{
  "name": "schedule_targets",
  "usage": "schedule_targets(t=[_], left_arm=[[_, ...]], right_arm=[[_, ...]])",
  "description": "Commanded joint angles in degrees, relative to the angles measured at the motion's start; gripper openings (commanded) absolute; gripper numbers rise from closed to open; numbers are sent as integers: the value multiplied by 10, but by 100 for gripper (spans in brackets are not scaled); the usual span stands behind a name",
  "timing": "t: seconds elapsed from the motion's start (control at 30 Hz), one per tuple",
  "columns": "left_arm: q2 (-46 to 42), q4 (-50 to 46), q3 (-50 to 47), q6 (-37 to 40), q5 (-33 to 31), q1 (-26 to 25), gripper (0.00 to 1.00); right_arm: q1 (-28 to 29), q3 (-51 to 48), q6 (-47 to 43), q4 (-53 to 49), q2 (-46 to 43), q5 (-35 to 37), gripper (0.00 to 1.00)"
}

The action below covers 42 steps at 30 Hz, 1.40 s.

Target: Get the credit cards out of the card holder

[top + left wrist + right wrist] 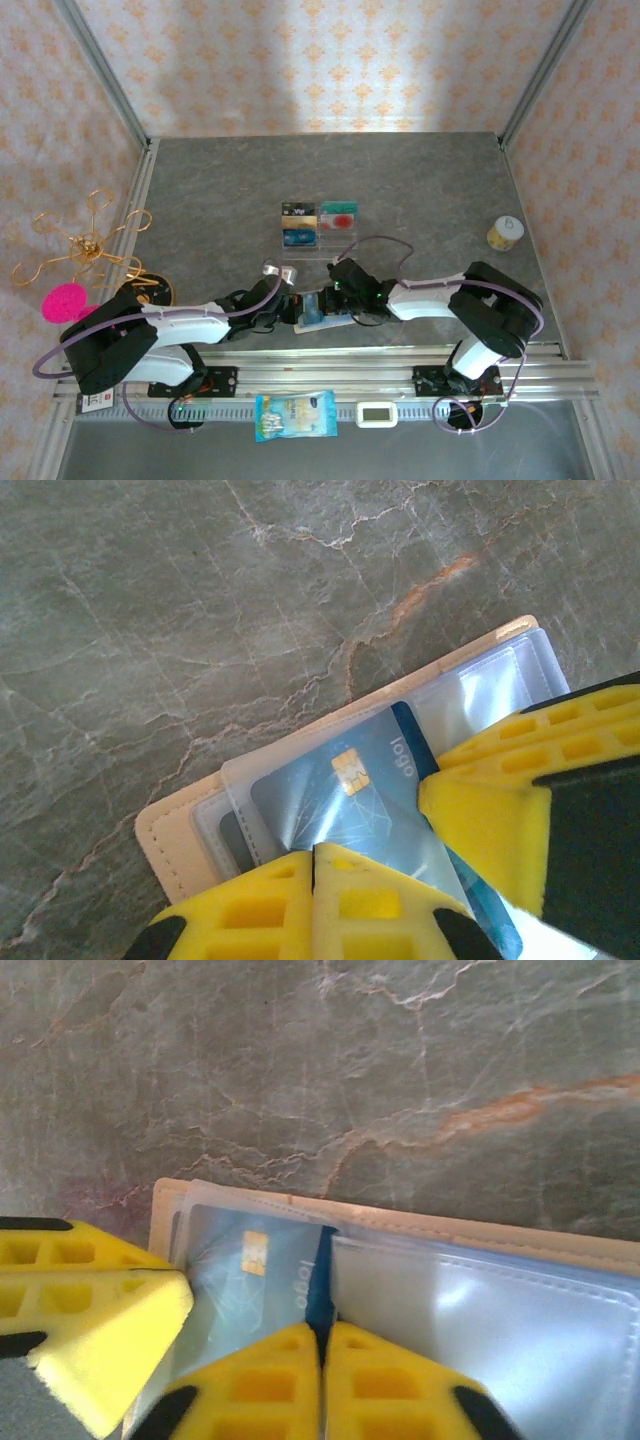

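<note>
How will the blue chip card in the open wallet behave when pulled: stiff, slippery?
Probably stiff: the blue plastic card with a gold chip lies flat, edges straight. Likely slippery, since its face is glossy with glare, though the clear plastic pockets may drag on it. Thin, so likely light; the tan leather wallet might shift with it.

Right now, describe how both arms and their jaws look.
The left arm and right arm have black joints and white link shells, each trailed by a looping purple cable. The jaws are yellow and blocky, with rectangular recesses and black patches.
</note>
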Motion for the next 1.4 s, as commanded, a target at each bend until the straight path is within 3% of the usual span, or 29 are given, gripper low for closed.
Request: schedule_targets(t=[0.0, 0.13, 0.4, 0.8, 1.2, 1.3, 1.37], left_arm=[[12, -26, -18, 8, 3, -8, 0], [2, -25, -16, 12, 2, -6, 0], [4, 5, -4, 27, 14, 0, 0], [-25, 15, 31, 31, 41, -15, 2], [66, -18, 57, 36, 23, -13, 0], [75, -8, 45, 32, 32, -11, 0], [77, -5, 41, 31, 36, -11, 0]], right_arm=[[1, -22, 15, 8, -11, 13, 0], [-8, -58, 35, 14, -59, 34, 0], [-28, -100, 79, 18, -120, 10, 0], [-10, -76, 61, 8, -91, 22, 0], [-12, -76, 70, 32, -56, 5, 0], [-15, -83, 73, 39, -56, -1, 11], [-17, -85, 74, 40, -57, -3, 14]])
